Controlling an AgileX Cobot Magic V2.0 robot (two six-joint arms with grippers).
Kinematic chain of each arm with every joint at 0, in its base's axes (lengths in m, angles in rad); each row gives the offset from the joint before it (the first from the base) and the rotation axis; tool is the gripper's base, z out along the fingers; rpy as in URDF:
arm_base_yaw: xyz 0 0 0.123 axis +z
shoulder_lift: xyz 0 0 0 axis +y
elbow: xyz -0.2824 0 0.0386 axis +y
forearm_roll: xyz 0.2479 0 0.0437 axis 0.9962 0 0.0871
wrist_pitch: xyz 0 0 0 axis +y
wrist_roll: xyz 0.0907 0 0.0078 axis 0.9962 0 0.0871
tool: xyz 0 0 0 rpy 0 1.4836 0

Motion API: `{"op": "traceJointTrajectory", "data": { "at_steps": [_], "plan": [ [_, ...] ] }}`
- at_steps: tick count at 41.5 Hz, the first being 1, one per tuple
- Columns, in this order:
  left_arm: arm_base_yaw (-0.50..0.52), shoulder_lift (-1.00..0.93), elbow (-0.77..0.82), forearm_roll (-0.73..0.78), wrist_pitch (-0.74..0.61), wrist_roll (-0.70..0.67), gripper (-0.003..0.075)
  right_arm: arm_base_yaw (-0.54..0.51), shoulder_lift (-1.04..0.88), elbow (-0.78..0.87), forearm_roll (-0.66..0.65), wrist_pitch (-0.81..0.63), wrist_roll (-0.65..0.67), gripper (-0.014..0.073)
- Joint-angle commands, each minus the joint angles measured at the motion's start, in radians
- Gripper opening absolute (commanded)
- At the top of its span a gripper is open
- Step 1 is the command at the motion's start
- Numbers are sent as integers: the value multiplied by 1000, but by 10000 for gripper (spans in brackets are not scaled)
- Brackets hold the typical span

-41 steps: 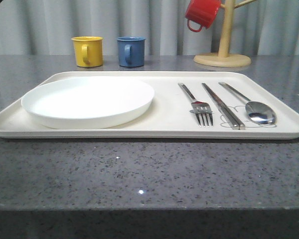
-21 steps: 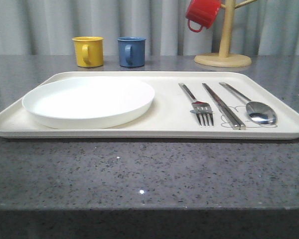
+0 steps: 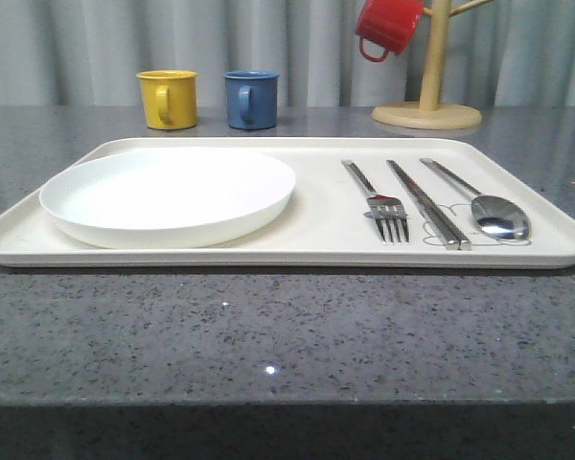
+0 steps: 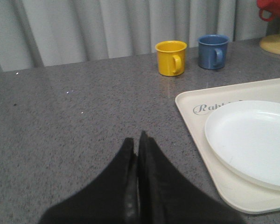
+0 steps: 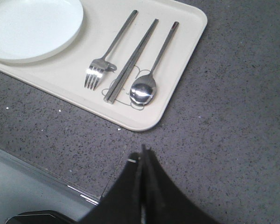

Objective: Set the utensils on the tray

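Note:
The cream tray lies across the grey counter. On its right part lie a silver fork, a pair of flat chopsticks and a spoon, side by side. The right wrist view looks down on the fork, chopsticks and spoon on the tray. My right gripper is shut and empty, over the counter off the tray's near right corner. My left gripper is shut and empty, over bare counter left of the tray.
A round white plate fills the tray's left half. Behind the tray stand a yellow mug and a blue mug. A wooden mug stand at the back right holds a red mug. The counter's front edge is near my right gripper.

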Motion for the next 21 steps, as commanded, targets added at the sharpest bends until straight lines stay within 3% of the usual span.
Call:
{"op": "traceJointTrajectory", "data": {
  "at_steps": [1, 9, 21],
  "plan": [
    [55, -84, 92, -76, -151, 3, -18, 1, 4, -23, -4, -76, -10, -61],
    [101, -230, 296, -81, -342, 3, -18, 1, 4, -23, -4, -76, -10, -61],
    [122, -297, 437, -81, -503, 3, -18, 1, 4, -23, -4, -75, -10, -61]
  ]
}}
